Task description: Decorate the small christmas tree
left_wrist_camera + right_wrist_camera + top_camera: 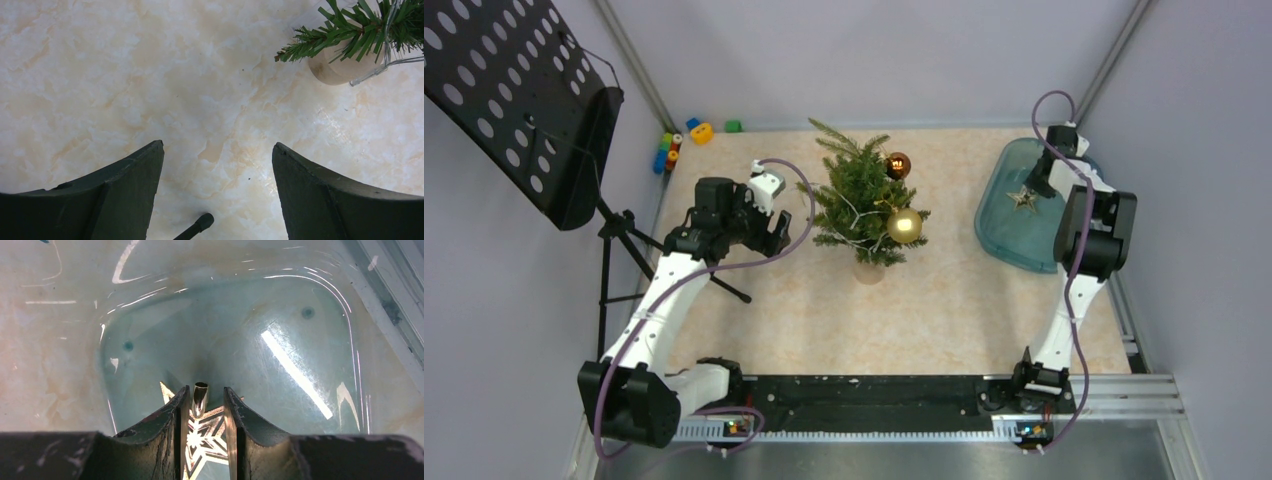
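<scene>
The tree (861, 195) stands upright in the middle of the table (964, 310), on its pale round base (334, 71). A gold ball (904, 225) hangs low on its right side and a dark red ball (897, 165) higher up near the top right. A thin pale wire (852, 213) winds through the branches. The left tool (218, 145) hovers over bare table just left of the tree, apart from it, with its two fingers spread wide and nothing between them. In the left wrist view the base and one low branch sit at the upper right, and a dark rod end (199, 225) shows at the bottom edge. The right tool (206, 390) is down inside a teal tray (1006, 235) at the table's far right, well apart from the tree. Its fingers are drawn in close on a gold star (200, 440), either side of the short metal tube on the star's edge, which pokes out between the fingertips. The rest of the star lies between and under the fingers. The star rests on the tray floor. A black perforated stand (519, 95) on a tripod leans at the left, with one leg reaching over the table. A few coloured blocks (686, 138) lie at the far left corner.
</scene>
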`<action>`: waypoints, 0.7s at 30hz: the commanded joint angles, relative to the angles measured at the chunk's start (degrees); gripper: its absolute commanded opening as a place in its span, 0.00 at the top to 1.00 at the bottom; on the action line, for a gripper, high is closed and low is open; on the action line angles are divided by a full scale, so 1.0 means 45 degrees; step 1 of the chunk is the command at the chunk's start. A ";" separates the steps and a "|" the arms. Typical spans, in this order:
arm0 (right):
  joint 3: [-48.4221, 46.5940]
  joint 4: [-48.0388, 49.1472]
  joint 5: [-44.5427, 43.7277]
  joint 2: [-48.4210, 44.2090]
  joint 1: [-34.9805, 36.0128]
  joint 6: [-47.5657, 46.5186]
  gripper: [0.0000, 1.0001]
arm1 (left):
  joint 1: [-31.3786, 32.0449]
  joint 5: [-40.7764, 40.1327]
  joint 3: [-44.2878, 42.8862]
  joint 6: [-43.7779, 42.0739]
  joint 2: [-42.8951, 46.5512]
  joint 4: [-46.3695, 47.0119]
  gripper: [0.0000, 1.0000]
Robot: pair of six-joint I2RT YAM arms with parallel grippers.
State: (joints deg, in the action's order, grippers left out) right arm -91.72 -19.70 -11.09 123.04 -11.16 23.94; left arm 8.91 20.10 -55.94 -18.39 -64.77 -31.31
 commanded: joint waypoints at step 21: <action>-0.0846 -0.0719 0.0179 0.0799 0.0187 -0.0824 0.99 | -0.0065 0.0174 -0.0478 -0.0208 0.0140 0.0239 0.16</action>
State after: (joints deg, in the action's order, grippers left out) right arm -95.42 -20.71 -10.92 126.28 -10.90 21.04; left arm 8.91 20.08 -55.94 -18.61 -64.77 -31.33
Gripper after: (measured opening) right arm 0.027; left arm 0.841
